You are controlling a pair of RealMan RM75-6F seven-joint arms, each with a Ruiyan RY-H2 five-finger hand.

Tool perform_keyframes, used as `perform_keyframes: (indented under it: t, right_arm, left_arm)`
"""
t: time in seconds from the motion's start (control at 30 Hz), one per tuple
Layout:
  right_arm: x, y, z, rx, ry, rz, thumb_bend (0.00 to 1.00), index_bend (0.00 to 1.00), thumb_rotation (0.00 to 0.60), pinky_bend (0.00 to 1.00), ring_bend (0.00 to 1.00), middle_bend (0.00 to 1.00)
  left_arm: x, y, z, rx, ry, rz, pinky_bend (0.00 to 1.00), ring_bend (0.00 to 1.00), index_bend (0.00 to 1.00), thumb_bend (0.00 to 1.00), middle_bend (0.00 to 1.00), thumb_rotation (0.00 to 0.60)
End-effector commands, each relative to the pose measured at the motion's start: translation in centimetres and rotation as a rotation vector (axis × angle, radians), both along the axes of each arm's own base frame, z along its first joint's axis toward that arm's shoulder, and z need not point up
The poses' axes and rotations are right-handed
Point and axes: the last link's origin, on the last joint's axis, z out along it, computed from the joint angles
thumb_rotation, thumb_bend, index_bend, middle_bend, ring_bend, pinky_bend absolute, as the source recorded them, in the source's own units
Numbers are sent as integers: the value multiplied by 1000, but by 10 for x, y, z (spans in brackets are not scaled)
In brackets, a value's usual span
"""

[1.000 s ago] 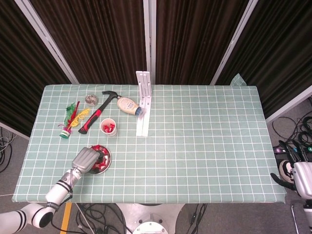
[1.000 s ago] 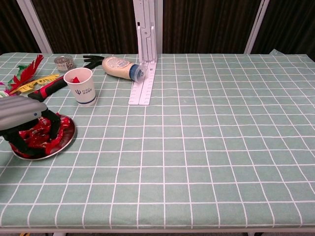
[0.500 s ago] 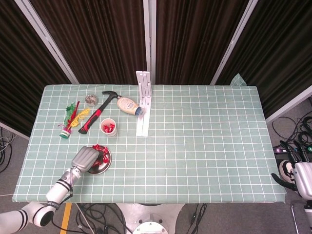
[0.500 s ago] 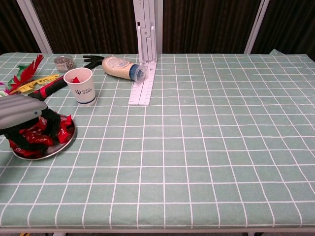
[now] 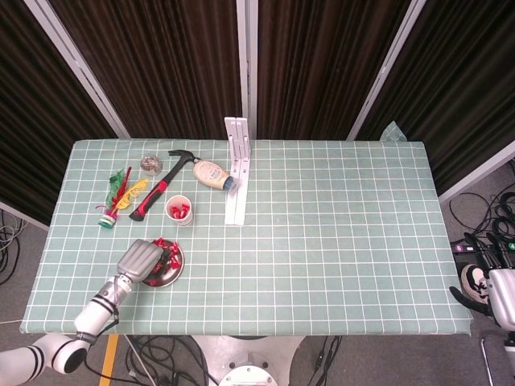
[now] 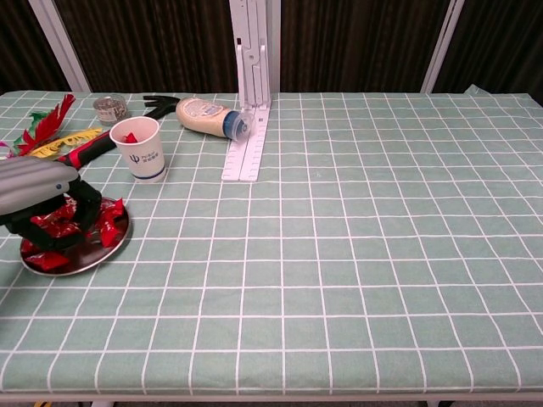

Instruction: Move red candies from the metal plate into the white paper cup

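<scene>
Now the left hand [image 6: 38, 191] has lifted slightly off the round metal plate [image 6: 114, 240]; its dark fingers [image 6: 87, 203] look curled among red wrapped candies [image 6: 109, 220], possibly holding one. The white paper cup [image 6: 142, 148] waits at one o'clock.

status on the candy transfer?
Left hand curled over red candies on metal plate, grasp unclear. Right hand parked off-table. White paper cup already holds some. Path clear.
</scene>
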Motion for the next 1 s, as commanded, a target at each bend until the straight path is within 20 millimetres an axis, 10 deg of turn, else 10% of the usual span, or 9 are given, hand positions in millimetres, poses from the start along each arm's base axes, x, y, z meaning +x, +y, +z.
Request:
perform_keyframes:
  t: [0.03,0.4,0.67,1.0]
  right_arm:
    - [0,0,0,0,0,0,88,76,600,316,43,187]
    - [-1,0,-1,1,-4,-2,88,76,600,317,43,187]
    - [-4,0,1,-7,-3,-16,89,76,600,318,43,187]
    - [-7,-1,2,-12,-4,-28,88,76,600,320,43,187]
  left_arm:
    - [8,2,12,14,-47,-6,1000,942,671,419,729,600]
    - [68,53,63,115,-164,-102,1000,942,665,420,723,600]
    - [96,106,53,108,-167,-62,1000,942,659,420,712,600]
    - [94,126,29,76,-87,-15,1000,940,614,412,672,600]
